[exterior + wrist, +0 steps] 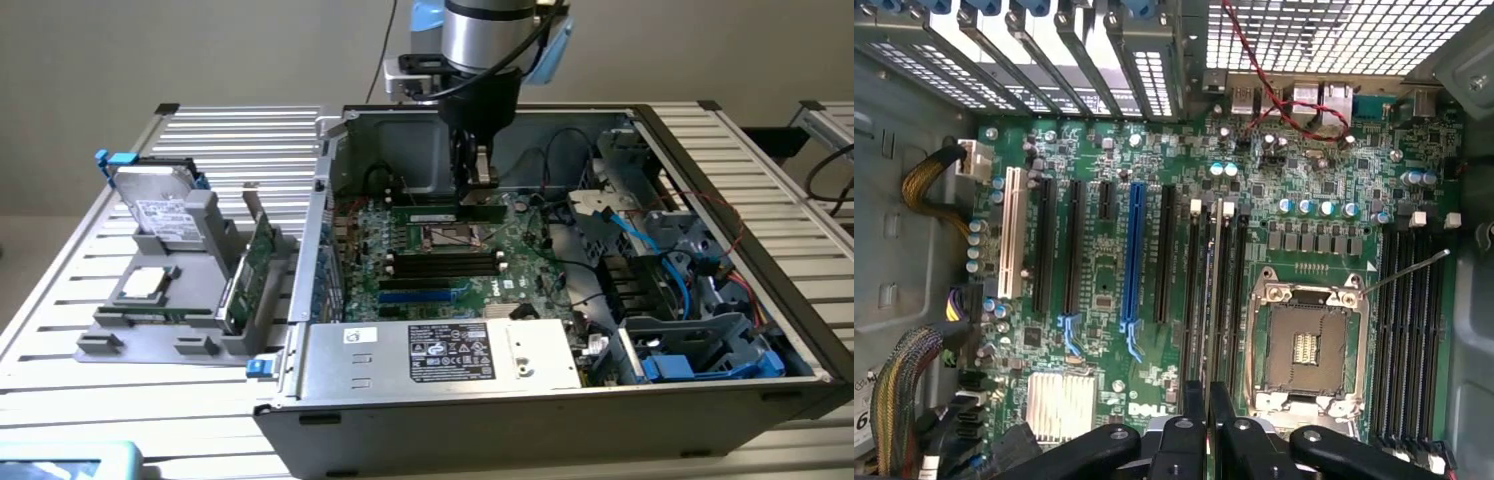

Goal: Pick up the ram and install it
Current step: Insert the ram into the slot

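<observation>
In the exterior view my gripper [477, 185] reaches down into the open computer case [441, 410], above the motherboard [441, 270]. It is shut on the ram [454, 215], a thin green stick that hangs level just under the fingers. The wrist view looks straight down the ram's thin dark edge [1210, 320], which runs out from between the black fingers [1192, 420]. The edge lies over the group of long black memory slots [1226, 290] beside the bare CPU socket [1306, 345]. I cannot tell whether the ram touches a slot.
A grey holder [160, 300] on the slatted table at the exterior view's left carries a hard drive [163, 212] and a green expansion card [248, 280]. Inside the case are the power supply [441, 350], blue cables [634, 240] and drive bays [694, 345]. More slots [1406, 320] lie beyond the socket.
</observation>
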Controlling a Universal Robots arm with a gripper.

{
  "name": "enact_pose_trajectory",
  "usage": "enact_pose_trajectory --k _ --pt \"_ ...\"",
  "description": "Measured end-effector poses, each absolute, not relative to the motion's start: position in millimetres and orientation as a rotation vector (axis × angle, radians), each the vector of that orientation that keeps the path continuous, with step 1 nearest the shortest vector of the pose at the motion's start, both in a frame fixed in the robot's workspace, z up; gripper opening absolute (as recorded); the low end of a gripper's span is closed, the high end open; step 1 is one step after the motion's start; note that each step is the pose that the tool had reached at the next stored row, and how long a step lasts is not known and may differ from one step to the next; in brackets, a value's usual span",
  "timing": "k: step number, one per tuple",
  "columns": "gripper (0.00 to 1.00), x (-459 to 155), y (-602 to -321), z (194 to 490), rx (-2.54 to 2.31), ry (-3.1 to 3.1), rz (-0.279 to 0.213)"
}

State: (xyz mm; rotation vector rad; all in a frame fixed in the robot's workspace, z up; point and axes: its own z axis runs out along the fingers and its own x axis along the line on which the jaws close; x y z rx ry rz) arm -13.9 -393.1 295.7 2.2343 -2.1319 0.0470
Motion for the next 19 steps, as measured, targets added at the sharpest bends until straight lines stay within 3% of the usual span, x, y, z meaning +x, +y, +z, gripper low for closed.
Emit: enact_pose_trajectory --k 19 --pt "0.14 -11.8 -392.5 264.9 2.228 -2.125 0.059"
